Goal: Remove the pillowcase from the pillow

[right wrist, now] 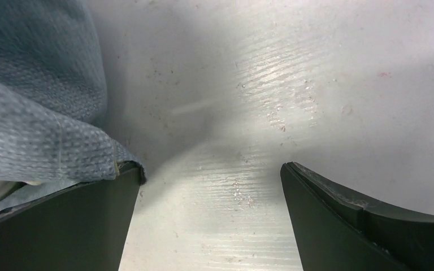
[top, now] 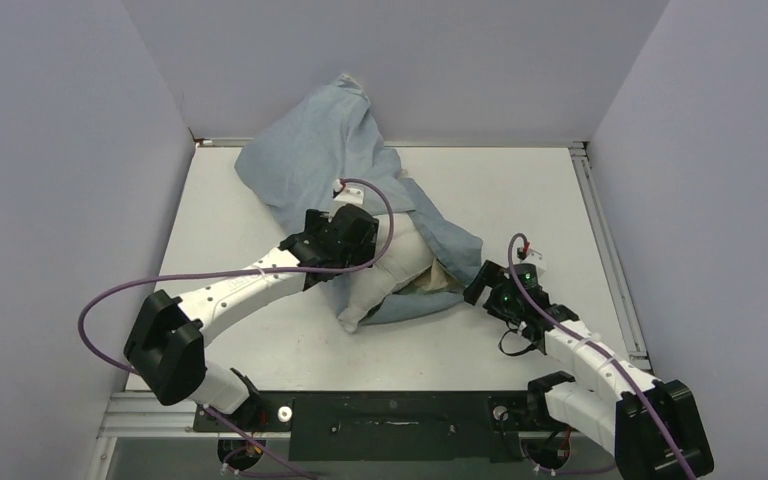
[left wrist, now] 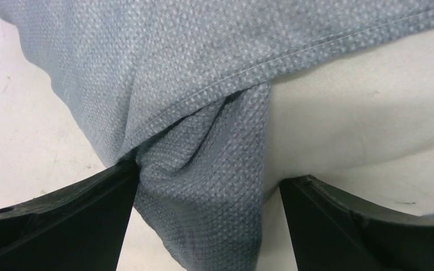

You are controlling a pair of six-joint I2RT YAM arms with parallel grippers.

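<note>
The dusty-blue pillowcase (top: 330,150) lies heaped from the back wall down to mid-table, still over most of the off-white pillow (top: 397,270), whose near end pokes out. My left gripper (top: 352,222) is open on top of the pillow. In the left wrist view a fold of the pillowcase (left wrist: 203,186) hangs between the spread fingers, with bare pillow (left wrist: 361,124) to the right. My right gripper (top: 484,287) is open at the pillowcase's near right corner. In the right wrist view the cloth edge (right wrist: 39,141) rests over the left finger (right wrist: 62,226); bare table lies between the fingers.
The white table (top: 520,200) is boxed by lilac walls at left, back and right. A metal rail (top: 605,250) runs along the right edge. Purple cables loop off both arms.
</note>
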